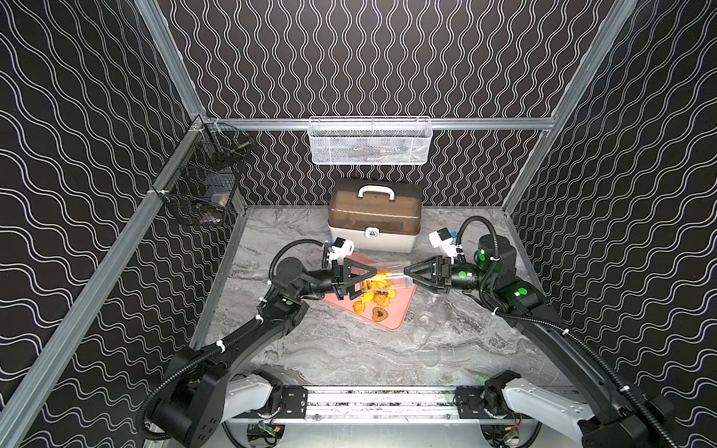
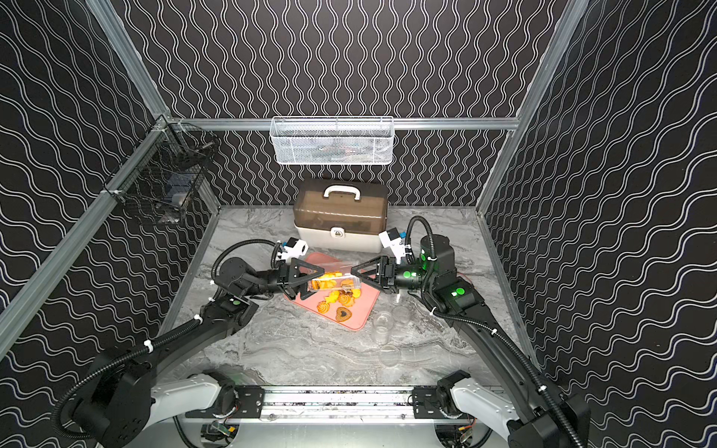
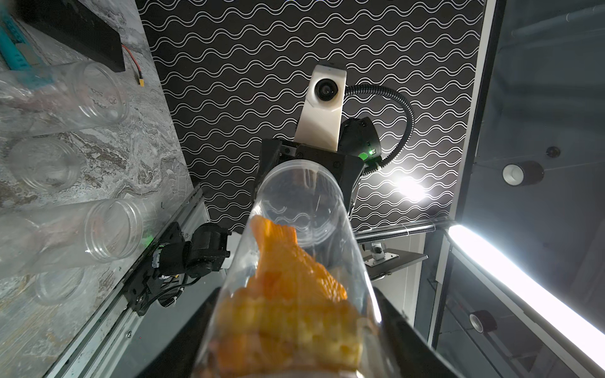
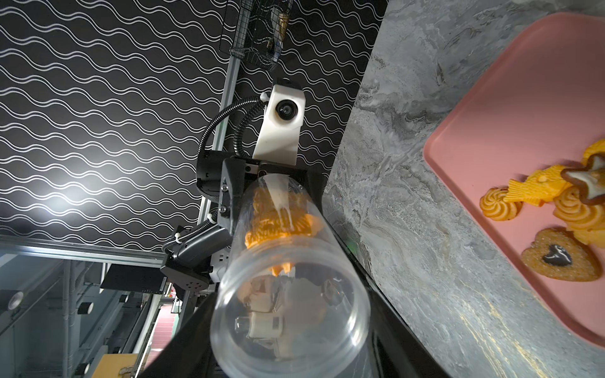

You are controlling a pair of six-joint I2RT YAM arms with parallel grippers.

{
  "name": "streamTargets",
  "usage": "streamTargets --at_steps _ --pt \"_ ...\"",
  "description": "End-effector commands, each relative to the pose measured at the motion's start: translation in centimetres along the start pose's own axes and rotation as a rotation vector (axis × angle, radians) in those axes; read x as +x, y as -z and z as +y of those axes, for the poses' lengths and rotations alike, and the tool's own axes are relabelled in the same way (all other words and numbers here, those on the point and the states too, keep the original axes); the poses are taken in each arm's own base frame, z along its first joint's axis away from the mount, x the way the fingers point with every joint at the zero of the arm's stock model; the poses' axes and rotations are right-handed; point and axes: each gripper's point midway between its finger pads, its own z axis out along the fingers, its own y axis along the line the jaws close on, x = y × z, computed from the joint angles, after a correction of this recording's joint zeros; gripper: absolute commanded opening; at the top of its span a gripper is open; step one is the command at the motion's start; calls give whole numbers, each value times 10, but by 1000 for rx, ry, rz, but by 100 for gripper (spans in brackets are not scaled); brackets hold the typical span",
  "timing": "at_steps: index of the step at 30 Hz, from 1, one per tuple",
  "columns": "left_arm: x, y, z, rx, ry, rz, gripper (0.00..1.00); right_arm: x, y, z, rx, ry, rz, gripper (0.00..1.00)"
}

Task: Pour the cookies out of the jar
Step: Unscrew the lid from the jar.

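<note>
1. While I watched from afar, some cookies [image 1: 378,284] sat inside the clear jar [image 1: 394,276]; others lay on the pink tray [image 1: 405,310] beneath.
2. The jar hung level above the tray, off the table [image 1: 349,349].
3. My left claw [image 1: 368,281] pinched its cookie-filled end, and my right claw [image 1: 407,274] pinched the other end.
</note>
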Motion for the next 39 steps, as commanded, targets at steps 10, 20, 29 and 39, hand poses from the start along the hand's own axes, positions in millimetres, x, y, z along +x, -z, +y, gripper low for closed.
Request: streamTargets --at_steps 10,20,29,39 --pt "2 -2 -9 46 11 42 64 -2 1 12 -44 344 -7 60" --pt "5 -2 -2 32 23 55 64 2 5 -6 51 646 -15 59" --pt "4 -2 2 35 34 54 64 1 6 -16 98 871 -28 62" --pt "5 -1 3 47 47 60 64 -9 12 -31 206 1168 -119 61"
